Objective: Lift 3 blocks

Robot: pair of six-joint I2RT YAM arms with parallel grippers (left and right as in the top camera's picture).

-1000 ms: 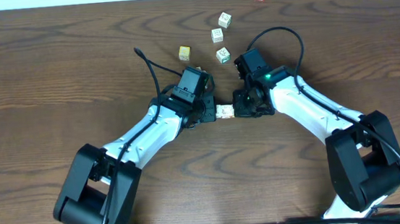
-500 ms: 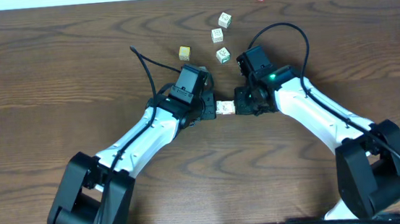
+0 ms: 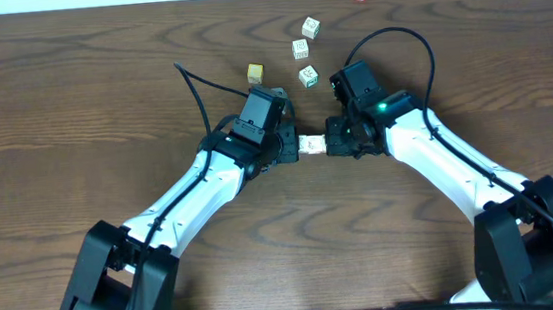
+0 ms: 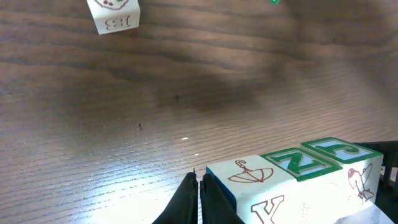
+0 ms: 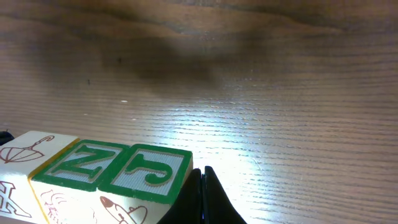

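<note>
- Three small whitish wooden letter blocks (image 3: 311,147) are set end to end in one short row near the middle of the dark wood-grain table (image 3: 52,114). The row's long axis runs left to right, from one gripper to the other.
- The white left arm (image 3: 199,187) is reached in from the lower left, with its wrist held low.
- The left gripper (image 3: 291,146) is pinched together with nothing between its fingers, and its tips are pressed against the row's left end.
- In the left wrist view the row is read outward from the tips: the yellow-edged umbrella block (image 4: 249,177), the green-framed Z block (image 4: 292,163), then the green-framed J block (image 4: 339,151).
- The right gripper (image 3: 331,147) is likewise clenched on nothing, and its tips are set against the J block's end.
- The white right arm (image 3: 438,166) is angled in from the lower right, mirroring the other.
- Both arms are judged equally near. The row is held by end pressure alone, so an even, simultaneous rise is called for.
- The row is already clear of the table.
- A solid yellow cube (image 3: 254,74) lies well apart, behind the grippers.
</note>
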